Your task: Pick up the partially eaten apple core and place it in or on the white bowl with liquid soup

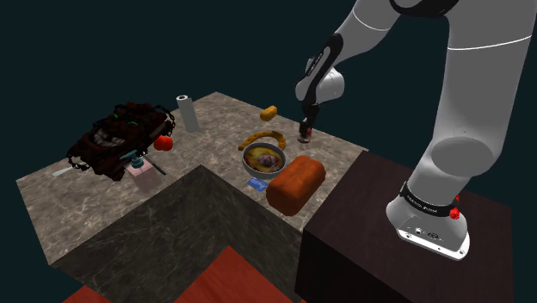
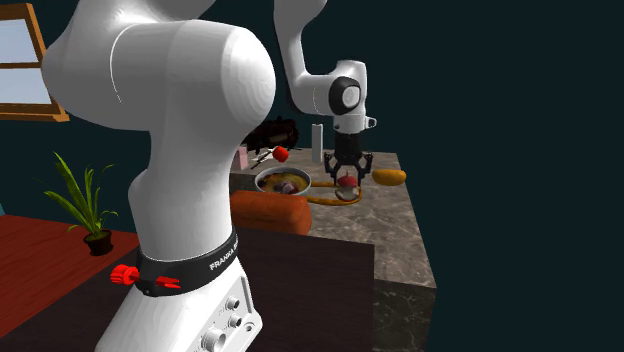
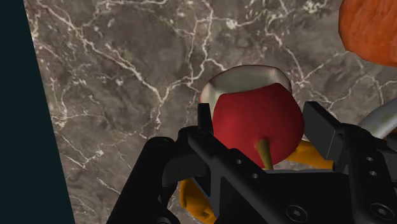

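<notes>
Red and white, the apple core (image 3: 254, 111) sits between the two black fingers of your claw (image 3: 262, 124). The fingers press on its round red sides, one on each side, so it is held tight and should not roll out. Its stem points back at the hand, and the white bitten part faces the brown stone desk (image 1: 219, 116).

From the shoulder view, the claw hangs low near the far edge of the desk. I cannot tell if the core is off the stone yet. The bowl (image 1: 247, 160) with soup waits near, toward that view's left and a bit lower. A curved orange thing (image 1: 263, 135) lies between the claw and the bowl. A big orange loaf (image 1: 295, 183) sits just beside the bowl.

So I think you need to lift up first, pass over the curved thing, then lower the core into the bowl from above. Go slow, or the soup may splash.
</notes>
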